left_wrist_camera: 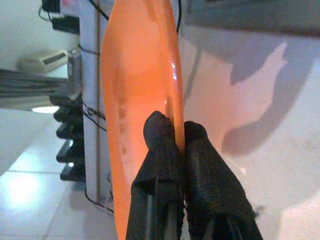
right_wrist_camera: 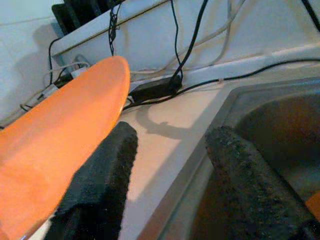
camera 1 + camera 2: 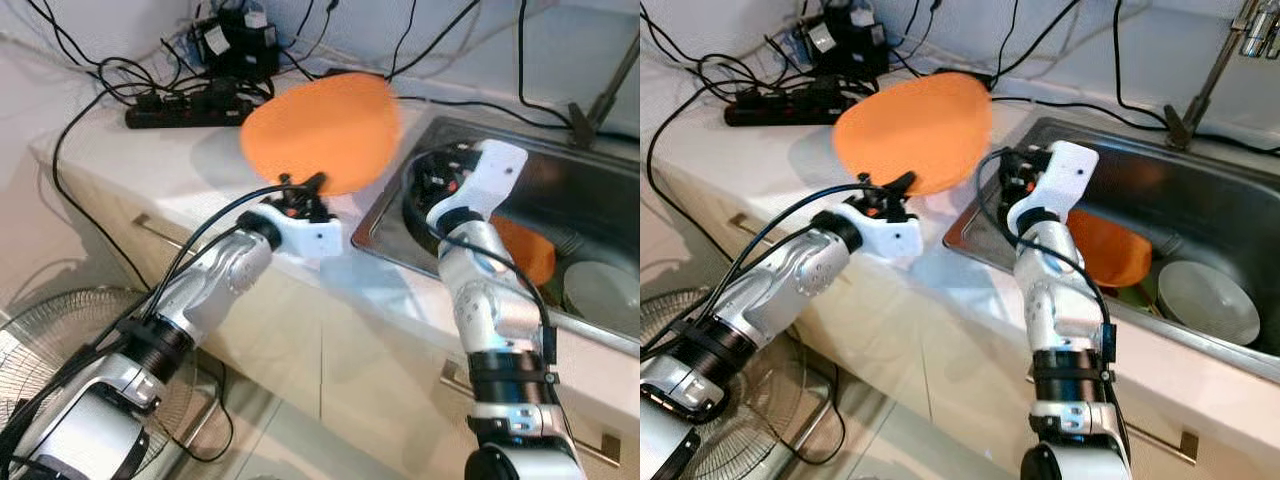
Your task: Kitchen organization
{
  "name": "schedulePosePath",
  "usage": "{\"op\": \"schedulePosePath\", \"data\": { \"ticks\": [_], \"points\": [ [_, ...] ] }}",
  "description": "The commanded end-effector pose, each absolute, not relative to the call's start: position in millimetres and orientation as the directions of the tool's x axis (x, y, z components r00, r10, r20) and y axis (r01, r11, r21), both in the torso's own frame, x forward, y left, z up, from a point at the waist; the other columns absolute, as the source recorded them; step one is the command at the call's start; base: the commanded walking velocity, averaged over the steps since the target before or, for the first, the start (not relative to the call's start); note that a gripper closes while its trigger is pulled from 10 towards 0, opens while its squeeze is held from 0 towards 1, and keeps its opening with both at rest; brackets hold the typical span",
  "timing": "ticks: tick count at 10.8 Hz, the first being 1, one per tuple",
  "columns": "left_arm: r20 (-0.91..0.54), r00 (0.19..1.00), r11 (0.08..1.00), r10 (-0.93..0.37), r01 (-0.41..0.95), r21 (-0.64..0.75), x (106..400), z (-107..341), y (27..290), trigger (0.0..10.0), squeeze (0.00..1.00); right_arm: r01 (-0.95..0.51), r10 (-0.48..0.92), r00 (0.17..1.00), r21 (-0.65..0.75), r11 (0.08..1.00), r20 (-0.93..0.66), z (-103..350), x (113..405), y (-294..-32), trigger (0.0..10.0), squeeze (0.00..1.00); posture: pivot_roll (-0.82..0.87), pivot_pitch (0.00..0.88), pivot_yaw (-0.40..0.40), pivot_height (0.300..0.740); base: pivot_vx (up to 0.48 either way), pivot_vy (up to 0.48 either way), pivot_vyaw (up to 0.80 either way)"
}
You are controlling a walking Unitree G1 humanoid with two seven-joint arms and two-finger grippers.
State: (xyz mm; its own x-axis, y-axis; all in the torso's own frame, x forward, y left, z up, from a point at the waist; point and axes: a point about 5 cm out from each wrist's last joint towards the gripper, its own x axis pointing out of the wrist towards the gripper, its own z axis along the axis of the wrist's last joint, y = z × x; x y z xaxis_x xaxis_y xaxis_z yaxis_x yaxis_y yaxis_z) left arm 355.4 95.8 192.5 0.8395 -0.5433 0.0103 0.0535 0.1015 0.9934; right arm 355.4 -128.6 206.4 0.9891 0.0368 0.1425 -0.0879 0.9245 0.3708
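The left gripper (image 1: 175, 135) pinches the rim of an orange plate (image 3: 320, 130), holding it above the white counter (image 3: 200, 165). The right gripper (image 2: 170, 150), fingers spread, hovers over the sink (image 3: 1200, 200) edge. At four o'clock, the head views reveal an orange bowl (image 3: 1110, 250) and a grey plate (image 3: 1210, 300) in the basin.
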Motion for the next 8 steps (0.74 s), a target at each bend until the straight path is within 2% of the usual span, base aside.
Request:
{"op": "schedulePosePath", "data": {
  "ticks": [1, 2, 3, 8],
  "points": [
    [0.037, 0.825, 0.087, -0.564, 0.015, 0.996, 352.9, 202.1, 94.4, 10.0, 0.0, -0.108, 0.05, 0.988, 0.415, 0.903, 0.147, 212.3, 357.8, -127.7, 10.0, 1.0, 0.19, 0.0, 0.009, 0.74, 0.0, 0.0, 0.0],
    [0.034, 0.815, 0.077, -0.578, 0.013, 0.997, 351.0, 203.3, 92.7, 10.0, 0.0, -0.126, 0.066, 0.987, 0.452, 0.883, 0.148, 215.0, 359.4, -127.3, 10.0, 1.0, 0.18, 0.0, 0.009, 0.74, 0.0, 0.0, 0.0],
    [0.037, 0.807, 0.076, -0.59, 0.009, 0.997, 349.4, 204.6, 90.6, 10.0, 0.0, -0.144, 0.084, 0.985, 0.461, 0.876, 0.147, 215.8, 360.0, -126.1, 10.0, 0.0, 0.19, 0.0, 0.009, 0.74, 0.0, 0.0, 0.0],
    [0.035, 0.764, 0.057, -0.644, 0.002, 0.998, 344.3, 206.6, 82.2, 10.0, 0.0, -0.166, 0.148, 0.986, 0.612, 0.773, 0.08, 207.1, 361.8, -119.3, 10.0, 0.0, 0.19, 0.0, 0.01, 0.74, 0.0, 0.0, 0.0]
  ]
}}
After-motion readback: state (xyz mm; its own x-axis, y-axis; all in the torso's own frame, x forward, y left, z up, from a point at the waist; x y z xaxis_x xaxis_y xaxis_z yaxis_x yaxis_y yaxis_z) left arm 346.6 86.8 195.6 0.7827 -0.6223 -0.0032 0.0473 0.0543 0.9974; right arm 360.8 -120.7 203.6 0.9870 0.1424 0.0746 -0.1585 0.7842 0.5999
